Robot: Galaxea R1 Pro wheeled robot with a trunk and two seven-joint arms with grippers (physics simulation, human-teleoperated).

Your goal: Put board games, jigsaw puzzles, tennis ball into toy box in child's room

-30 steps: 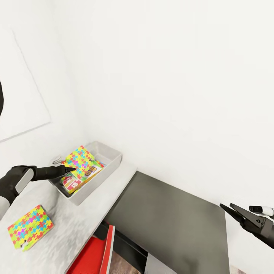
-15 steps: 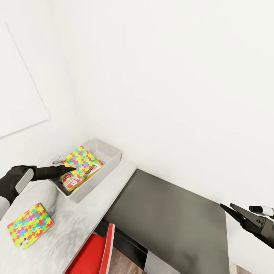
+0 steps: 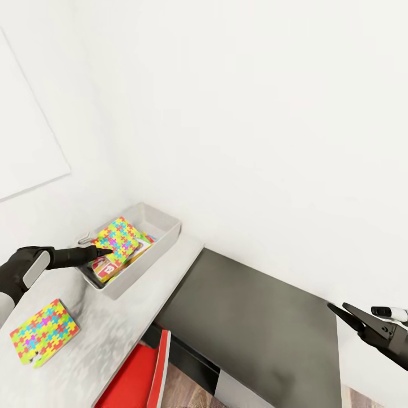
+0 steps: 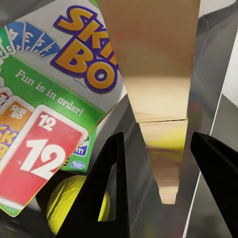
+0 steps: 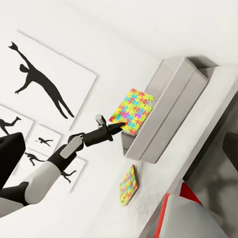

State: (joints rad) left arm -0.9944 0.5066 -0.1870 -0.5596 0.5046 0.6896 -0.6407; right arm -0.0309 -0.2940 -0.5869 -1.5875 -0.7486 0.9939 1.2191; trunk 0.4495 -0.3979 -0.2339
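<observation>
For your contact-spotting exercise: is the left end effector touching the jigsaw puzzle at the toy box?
Touching. In the right wrist view the left end effector pinches the jigsaw puzzle by its edge, holding it tilted above the toy box.

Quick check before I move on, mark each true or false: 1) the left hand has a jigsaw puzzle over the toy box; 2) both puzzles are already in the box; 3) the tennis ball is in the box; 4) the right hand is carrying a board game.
1) True: the left hand grips a jigsaw puzzle at its edge, tilted over the toy box.
2) False: the second puzzle lies flat on the table, outside the box.
3) True: the tennis ball sits beneath the Skip-Bo game box.
4) False: the right hand is open and empty over the dark corner section.
</observation>
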